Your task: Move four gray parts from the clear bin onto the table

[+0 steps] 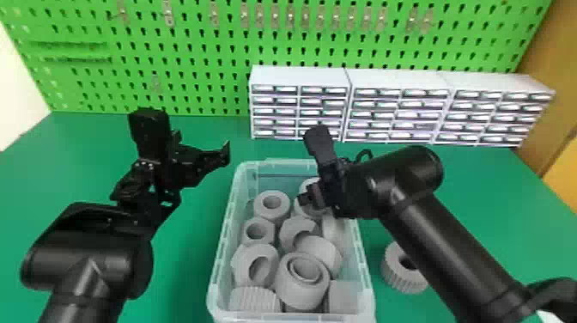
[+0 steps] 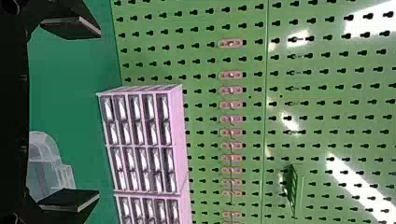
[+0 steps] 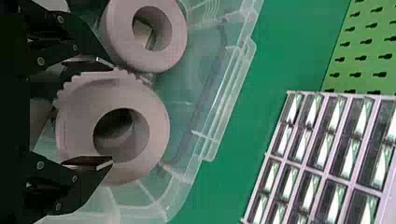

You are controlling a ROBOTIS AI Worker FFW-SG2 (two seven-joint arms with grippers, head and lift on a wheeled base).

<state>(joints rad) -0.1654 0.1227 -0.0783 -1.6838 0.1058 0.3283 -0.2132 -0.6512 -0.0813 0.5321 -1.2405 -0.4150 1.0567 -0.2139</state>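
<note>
Right gripper (image 1: 310,198): positioned over the far right portion of the clear bin (image 1: 224,240). Its flat fingers stand partway apart, released, above a thick gray ring with a toothed edge (image 3: 159,135). One finger overlaps the ring's face in the right wrist view; whether it touches cannot be told.

Left gripper (image 1: 201,145): located above the table (image 1: 189,279), left of the bin's far end. Its fingers are spread wide, with nothing between them.

Gray parts: most lie inside the bin, heaped close together. A gray ring (image 1: 262,208) sits at the far left, beside the toothed one. A stepped ring (image 1: 300,290) lies toward the near end, with a ribbed part (image 1: 253,299) at the near left corner and a plain gray piece (image 1: 343,296) at the near right. One ribbed gray ring (image 1: 394,277) is on the table, to the right of the bin and apart from it, partly hidden by the right arm (image 1: 455,249).

Surroundings: white drawer cabinets (image 1: 296,77) stand at the far side, center to right, before a green pegboard (image 1: 193,64).
</note>
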